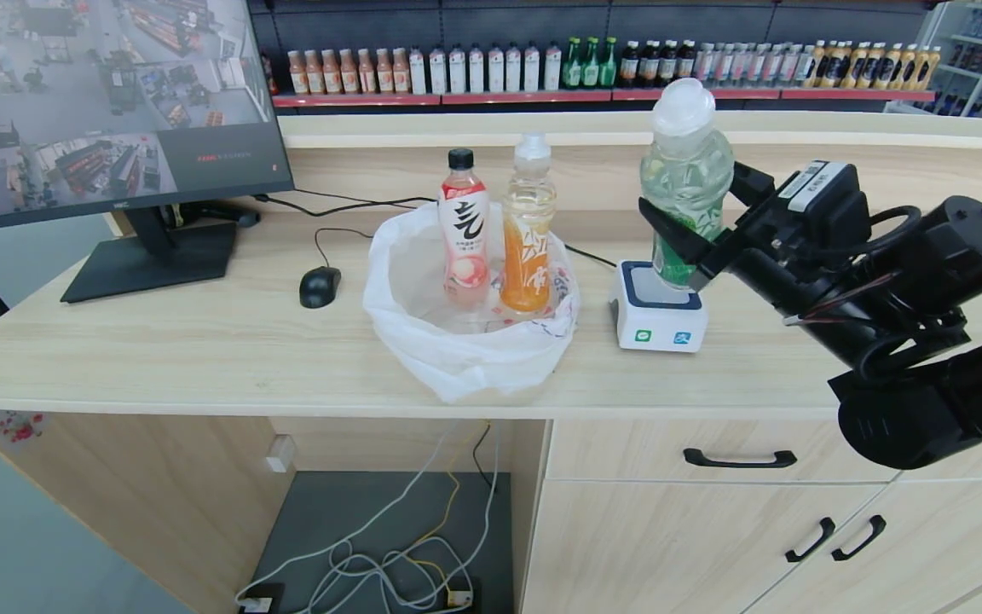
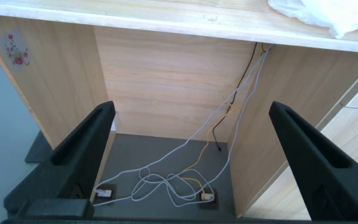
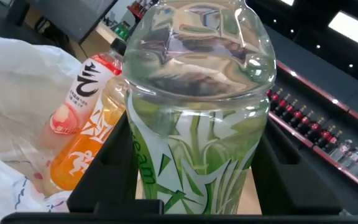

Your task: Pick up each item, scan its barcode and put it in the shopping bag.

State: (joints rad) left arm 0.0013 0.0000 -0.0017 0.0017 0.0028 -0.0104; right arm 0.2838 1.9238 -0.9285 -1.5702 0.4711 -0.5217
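Right of centre in the head view, the right pincer (image 1: pixel 684 240) grasps the green-labelled bottle (image 1: pixel 685 170) upright over the white scanner (image 1: pixel 660 322) on the tabletop (image 1: pixel 201 341); its barcode likely needs turning squarely to the scanner window before travel left to the shopping bag (image 1: pixel 457 354).

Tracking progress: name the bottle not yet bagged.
The clear green-labelled bottle, held upright by the right tool over the scanner; the pink bottle and orange bottle stand in the white bag.
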